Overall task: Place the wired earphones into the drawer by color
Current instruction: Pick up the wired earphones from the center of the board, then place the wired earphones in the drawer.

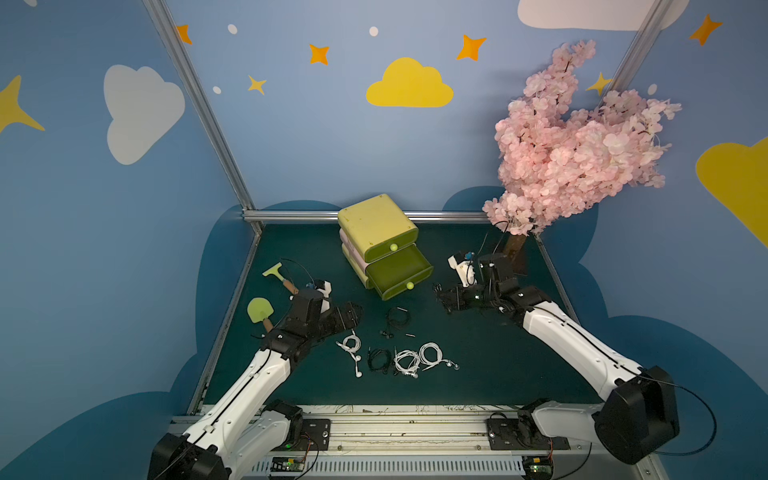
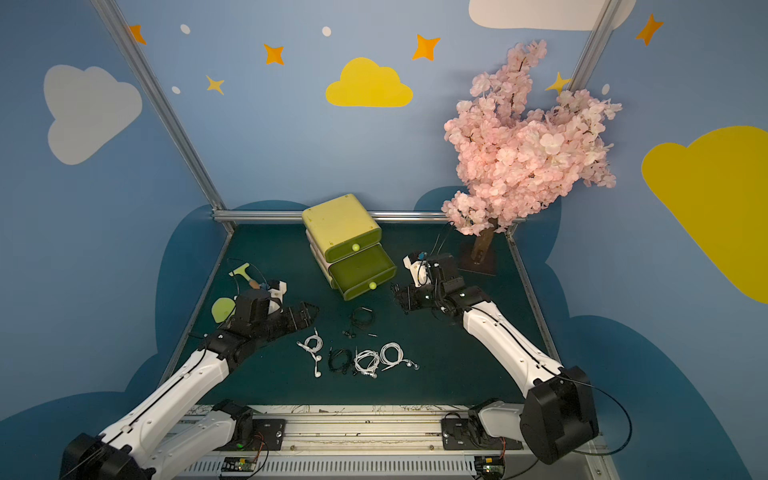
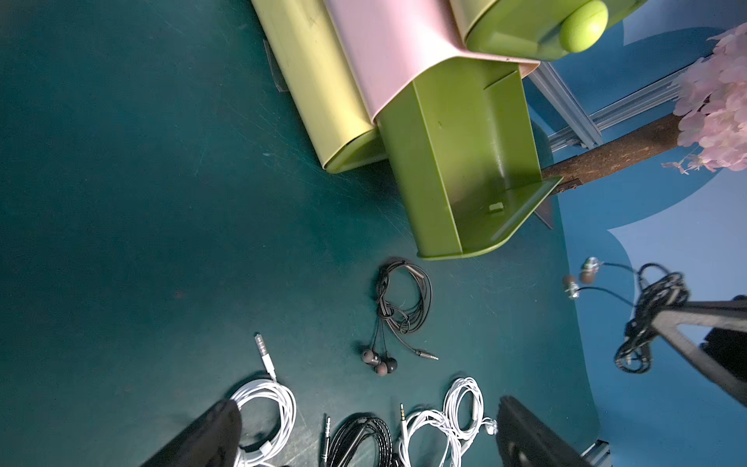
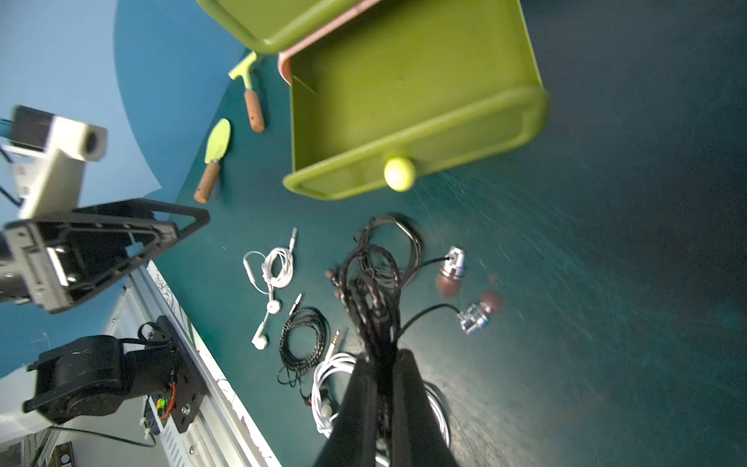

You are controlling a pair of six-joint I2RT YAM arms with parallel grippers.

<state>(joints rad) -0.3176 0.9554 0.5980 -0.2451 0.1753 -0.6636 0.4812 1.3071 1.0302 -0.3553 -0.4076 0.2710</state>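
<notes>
A yellow-green drawer cabinet (image 1: 376, 226) stands at the back of the mat, its middle drawer (image 1: 399, 270) pulled out with a bare inside (image 4: 404, 81). My right gripper (image 4: 382, 356) is shut on a black bundle of wired earphones (image 4: 372, 279) with silver earbuds. It hangs above the mat, right of the open drawer (image 2: 361, 268). My left gripper (image 3: 368, 404) stands open and holds nothing, left of the loose earphones. On the mat lie two black bundles (image 1: 398, 319) (image 1: 380, 359) and three white ones (image 1: 351, 345) (image 1: 407, 360) (image 1: 432, 353).
A toy shovel (image 1: 261, 311) and a toy scraper (image 1: 276, 274) lie at the mat's left edge behind my left arm. A pink blossom tree (image 1: 573, 141) stands at the back right, its base (image 1: 513, 253) behind my right wrist. A metal rail (image 1: 407, 428) runs along the front.
</notes>
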